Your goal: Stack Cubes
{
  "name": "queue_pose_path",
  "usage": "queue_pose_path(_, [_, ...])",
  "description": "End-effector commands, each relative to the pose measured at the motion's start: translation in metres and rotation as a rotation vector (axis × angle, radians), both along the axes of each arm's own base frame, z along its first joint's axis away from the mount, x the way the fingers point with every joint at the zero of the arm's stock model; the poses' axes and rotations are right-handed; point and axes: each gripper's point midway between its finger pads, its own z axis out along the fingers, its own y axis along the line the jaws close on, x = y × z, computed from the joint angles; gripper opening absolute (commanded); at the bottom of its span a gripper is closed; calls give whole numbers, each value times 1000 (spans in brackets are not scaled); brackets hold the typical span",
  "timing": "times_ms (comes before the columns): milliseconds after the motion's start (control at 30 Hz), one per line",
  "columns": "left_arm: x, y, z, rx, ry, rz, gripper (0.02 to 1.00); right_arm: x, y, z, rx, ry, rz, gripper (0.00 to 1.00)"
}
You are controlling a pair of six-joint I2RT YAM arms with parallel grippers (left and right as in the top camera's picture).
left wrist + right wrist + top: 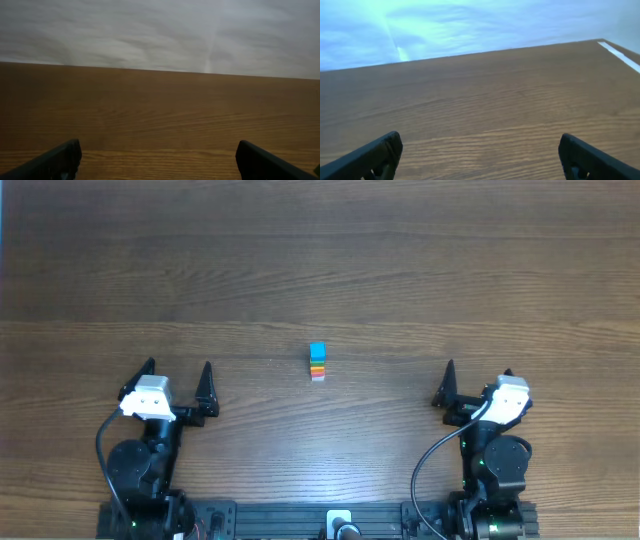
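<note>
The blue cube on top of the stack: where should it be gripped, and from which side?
Grip the blue cube by two opposite side faces, coming straight down from above. It tops a narrow stack standing free on the table, so its sides are open, and a sideways approach would probably topple it.

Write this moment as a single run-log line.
cube stack: standing, blue on top | left gripper: open, empty, apart from stack | right gripper: open, empty, apart from stack
</note>
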Motion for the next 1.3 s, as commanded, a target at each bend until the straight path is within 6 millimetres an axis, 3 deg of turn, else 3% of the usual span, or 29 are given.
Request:
queue_pose_path(33, [0,-1,-1,14,-1,-3,1000,2,6,-2,-44,-5,42,993])
queue_pose_path(1300, [0,-1,-1,14,-1,-3,1000,5,5,0,-44,-53,34,991])
